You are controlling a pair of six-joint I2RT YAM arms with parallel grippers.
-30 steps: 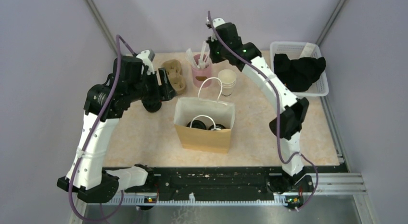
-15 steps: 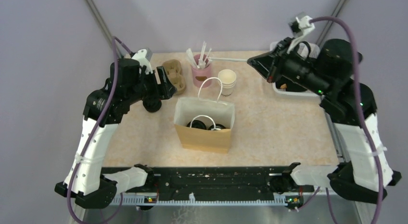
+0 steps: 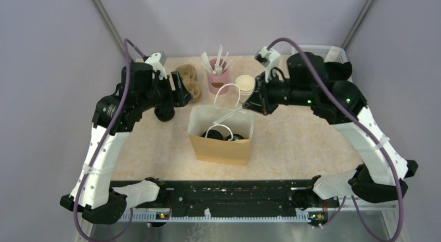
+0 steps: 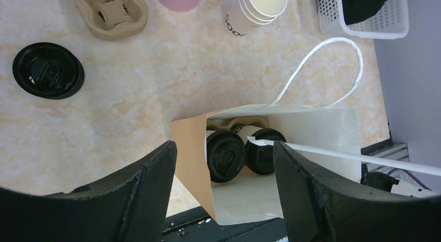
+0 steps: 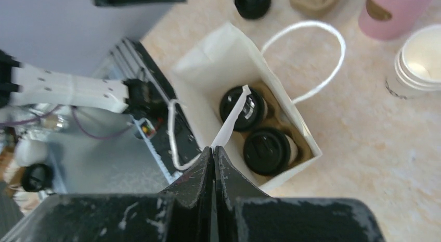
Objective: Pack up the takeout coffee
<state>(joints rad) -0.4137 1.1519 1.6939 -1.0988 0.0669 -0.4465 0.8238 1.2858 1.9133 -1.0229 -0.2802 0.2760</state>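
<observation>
So here's where I'm at: the two lidded coffee cups (image 5: 244,109) are already down in the kraft paper bag (image 3: 221,145). They sit side by side in a cardboard carrier (image 5: 271,116) at the bottom, black lids up, so the coffee itself looks packed to me. My right gripper (image 5: 213,150) is pinched tight on one end of a paper-wrapped straw (image 5: 232,118). It's held out long so the free tip hangs over the bag mouth, right above the cups. I reckon gripping it by the end lets me aim it past the upright handle loop (image 4: 335,39) without my fingers bumping the bag wall. The left gripper (image 3: 182,90) is spread wide with nothing in it, hovering off the bag's left side above the stack of loose lids (image 4: 48,70) and the spare empty carrier (image 4: 110,10). That keeps it out of the straw's path but close enough to steady the bag if needed. The bag is light and stands on its own, so a nudge to that handle could tip it. My guess for the next bit: lower the tip in, then let go.
</observation>
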